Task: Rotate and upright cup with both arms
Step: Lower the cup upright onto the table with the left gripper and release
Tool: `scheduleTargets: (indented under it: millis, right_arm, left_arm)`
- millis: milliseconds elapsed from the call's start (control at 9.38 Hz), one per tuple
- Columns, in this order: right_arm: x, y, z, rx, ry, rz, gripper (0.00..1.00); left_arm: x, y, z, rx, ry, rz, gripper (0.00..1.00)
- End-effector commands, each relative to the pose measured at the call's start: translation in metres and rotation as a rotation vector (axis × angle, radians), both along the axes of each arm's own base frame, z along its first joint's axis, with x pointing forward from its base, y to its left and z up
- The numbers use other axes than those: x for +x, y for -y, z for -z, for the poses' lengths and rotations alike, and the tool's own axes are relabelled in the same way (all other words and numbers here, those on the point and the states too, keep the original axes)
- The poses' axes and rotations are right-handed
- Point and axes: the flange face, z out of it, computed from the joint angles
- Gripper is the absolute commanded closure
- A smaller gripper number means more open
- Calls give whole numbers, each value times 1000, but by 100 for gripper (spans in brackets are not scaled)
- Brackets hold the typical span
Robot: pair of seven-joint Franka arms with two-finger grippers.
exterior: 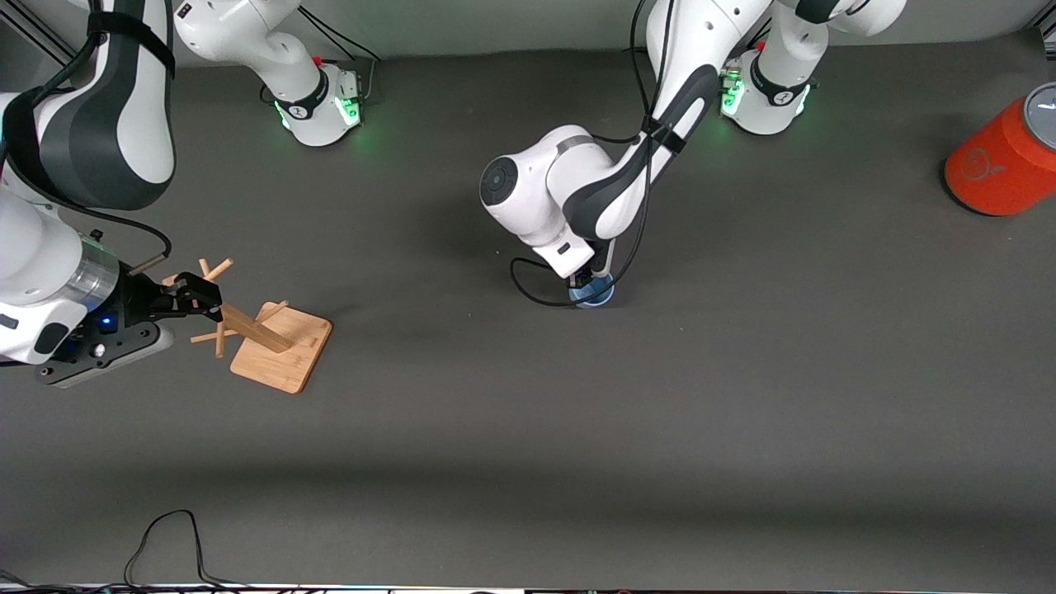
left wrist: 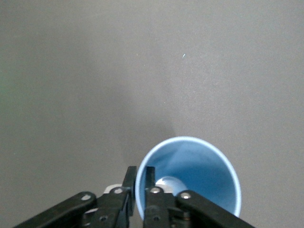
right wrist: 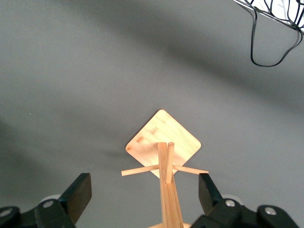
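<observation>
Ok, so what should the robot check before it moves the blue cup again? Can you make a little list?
1. Cup standing mouth up: ok. The cup sits upright on the table, open end facing the left wrist camera.
2. Left claw on the cup: ok. The left claw has one finger inside the rim and one outside.
3. Grip tight enough to lift: cannot tell.
4. Right claw free: ok. The right claw is open over the wooden rack, holding nothing.
5. Nothing beside the cup: ok. The orange cylinder sits well away, toward the left arm's end.
</observation>
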Motion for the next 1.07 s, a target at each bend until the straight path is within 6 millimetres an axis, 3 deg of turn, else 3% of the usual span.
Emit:
scheduleTargets:
  millis: [0, 107, 213, 427, 533, 640, 853, 960]
  right_arm:
    - [-6, 5, -10, 17, 12, -24, 0]
    - [-6, 5, -10, 19, 13, -24, 0]
    - [-7, 7, -12, 19, 14, -25, 0]
    - [-9, 5, -13, 31, 11, -23, 0]
    - [-13, 3, -11, 40, -12, -22, 0]
    - [-16, 16, -9, 49, -34, -5, 0]
    - [-24, 28, 1, 112, -68, 30, 0]
    - [-30, 32, -3, 124, -71, 53, 0]
  left_arm:
    - [-4, 0, 12, 43, 22, 27, 0]
    - [-4, -1, 6, 45, 11, 47, 0]
    - [-3, -3, -11, 35, -39, 115, 0]
    - [-5, -11, -77, -29, -156, 188, 0]
    - [8, -27, -110, -56, -169, 213, 0]
    - [23, -41, -135, -72, -192, 266, 0]
    - [69, -99, -189, -124, -249, 412, 0]
    - [88, -154, -222, -136, -309, 503, 0]
